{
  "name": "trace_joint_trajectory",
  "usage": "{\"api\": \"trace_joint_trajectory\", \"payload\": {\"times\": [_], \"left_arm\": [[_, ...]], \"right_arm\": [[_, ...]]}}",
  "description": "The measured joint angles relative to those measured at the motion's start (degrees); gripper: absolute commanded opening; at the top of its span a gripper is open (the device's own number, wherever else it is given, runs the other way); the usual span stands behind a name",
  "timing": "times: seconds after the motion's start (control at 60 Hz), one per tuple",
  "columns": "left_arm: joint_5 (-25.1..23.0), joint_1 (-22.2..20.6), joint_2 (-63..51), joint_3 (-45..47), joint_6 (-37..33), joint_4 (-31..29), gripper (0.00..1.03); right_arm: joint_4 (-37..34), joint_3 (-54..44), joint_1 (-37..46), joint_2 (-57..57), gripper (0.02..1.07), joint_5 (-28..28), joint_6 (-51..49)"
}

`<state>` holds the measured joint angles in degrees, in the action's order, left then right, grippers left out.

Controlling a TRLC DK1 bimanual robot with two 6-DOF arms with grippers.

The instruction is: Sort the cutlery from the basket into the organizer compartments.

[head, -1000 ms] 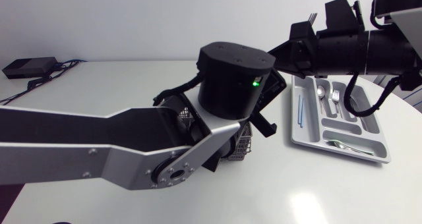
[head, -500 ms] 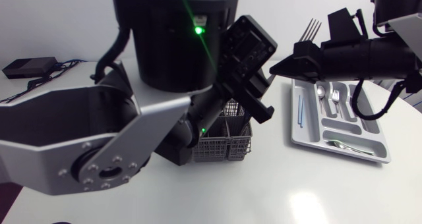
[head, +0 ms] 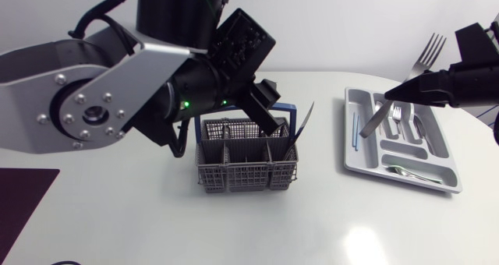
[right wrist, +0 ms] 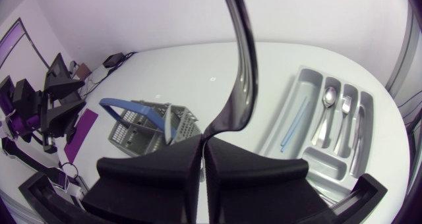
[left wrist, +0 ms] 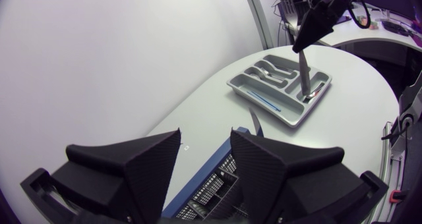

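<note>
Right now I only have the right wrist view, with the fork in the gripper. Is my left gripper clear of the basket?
Observer: The left gripper is open and empty, just above the basket.
Operator: Anything left in there?
Observer: I see one knife, standing in the end nearest the organizer, leaning out.
Operator: And the tines?
Observer: The fork points tines up, behind the right gripper; its handle slants down over the organizer.

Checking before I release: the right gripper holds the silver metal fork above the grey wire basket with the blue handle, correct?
No. The right gripper holds the silver metal fork above the grey plastic organizer tray, not the grey wire basket; the head view shows it.
</note>
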<state>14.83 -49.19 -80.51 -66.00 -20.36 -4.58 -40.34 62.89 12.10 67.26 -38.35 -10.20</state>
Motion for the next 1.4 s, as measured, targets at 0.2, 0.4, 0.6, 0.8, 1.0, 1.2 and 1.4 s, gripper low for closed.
{"api": "trace_joint_trajectory", "payload": {"times": [0.2,0.4,0.6,0.8,1.0,1.2,1.4], "left_arm": [[-4.79,1.57,0.0,-0.46,1.33,-3.76,0.53],[-8.63,2.05,-0.42,-1.62,1.36,-6.49,0.53],[-10.34,2.29,-1.68,-2.71,2.43,-8.33,0.53],[-10.34,2.25,-3.61,-3.26,2.6,-9.11,0.53],[-10.34,2.05,-4.04,-3.5,2.84,-9.38,0.53],[-10.34,1.49,-4.04,-3.5,2.84,-9.55,0.53],[-10.56,1.49,-4.04,-3.5,2.86,-9.53,0.53]], "right_arm": [[-3.82,5.53,9.7,9.16,0.08,-0.94,-10.19],[-7.78,13.38,16.33,19.85,0.08,-1.75,-19.3],[-13.6,24.98,21.53,32.85,0.08,-1.95,-26.4],[-19.15,34.23,23.87,42.62,0.08,-1.88,-32.06],[-23.76,43.93,24.02,50.69,0.08,-1.88,-35.39],[-25.94,52.35,24.02,57.24,0.08,-1.6,-36.33],[-26.16,55.25,23.21,61.31,0.08,0.04,-36.33]]}}
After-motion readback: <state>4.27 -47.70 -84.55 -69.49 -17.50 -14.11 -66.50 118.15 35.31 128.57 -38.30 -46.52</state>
